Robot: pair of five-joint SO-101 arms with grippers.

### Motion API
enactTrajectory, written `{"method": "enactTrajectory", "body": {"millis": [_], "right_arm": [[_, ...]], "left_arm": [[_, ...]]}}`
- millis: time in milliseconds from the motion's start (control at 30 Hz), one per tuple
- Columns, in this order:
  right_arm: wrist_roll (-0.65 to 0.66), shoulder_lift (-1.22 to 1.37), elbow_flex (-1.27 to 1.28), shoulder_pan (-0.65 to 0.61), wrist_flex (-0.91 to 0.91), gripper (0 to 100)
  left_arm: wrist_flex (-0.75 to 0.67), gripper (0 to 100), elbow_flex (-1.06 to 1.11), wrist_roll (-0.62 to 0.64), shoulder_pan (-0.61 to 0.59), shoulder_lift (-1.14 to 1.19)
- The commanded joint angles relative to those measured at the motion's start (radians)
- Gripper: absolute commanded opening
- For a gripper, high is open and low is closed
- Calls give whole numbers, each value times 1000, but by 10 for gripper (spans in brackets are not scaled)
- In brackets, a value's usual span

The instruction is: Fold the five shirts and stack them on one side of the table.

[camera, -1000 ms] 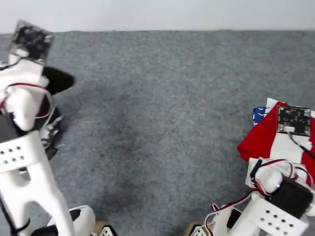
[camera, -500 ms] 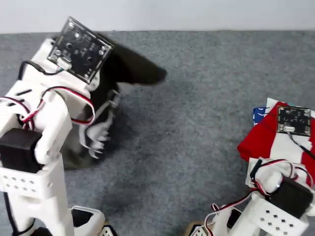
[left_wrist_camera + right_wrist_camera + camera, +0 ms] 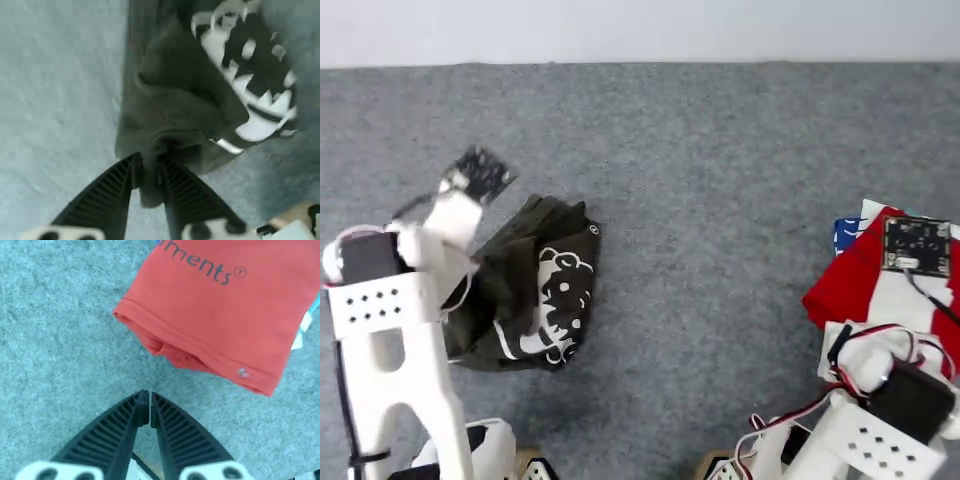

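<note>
A: One dark shirt (image 3: 535, 290) lies crumpled on the grey desk (image 3: 720, 180) at the left side, its white print facing up. Where does the job stand?

B: Part-way, I'd judge. At the far right a folded red shirt (image 3: 850, 285) tops a pile, with a blue edge (image 3: 844, 232) peeking out beneath. How many lie under it I can't tell.

A: And the left gripper (image 3: 149, 167)?

B: Nearly closed, pinching a bunched fold at the dark shirt's edge between its jaws. The cloth sits in a heap, nowhere near flat.

A: The right gripper (image 3: 145, 402)?

B: Pressed together on nothing, hanging over bare desk just beside the red shirt's folded corner.

A: So which step is in hand?

B: Laying out the dark shirt, I think. Next it wants spreading flat. The held edge needs drawing out, probably with the other arm taking an opposite corner so the fabric doesn't drag along in a lump. Only then can it be folded and carried across to the pile.
</note>
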Motion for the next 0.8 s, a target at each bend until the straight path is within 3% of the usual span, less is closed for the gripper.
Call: {"method": "enactTrajectory", "body": {"millis": [0, 267, 467, 600, 767], "right_arm": [[8, 7, 32, -12, 38, 17], [3, -1, 51, -12, 38, 16], [3, -1, 54, -12, 38, 15], [2, 1, 54, -12, 38, 15], [2, -1, 54, -10, 38, 15]], "left_arm": [[-92, 102, 85, -60, -110, -26], [-25, 160, -147, -63, -94, -124], [123, 160, -237, -58, 98, -178], [147, 160, -120, -49, 206, -164], [0, 160, 114, -46, 204, -83]]}}
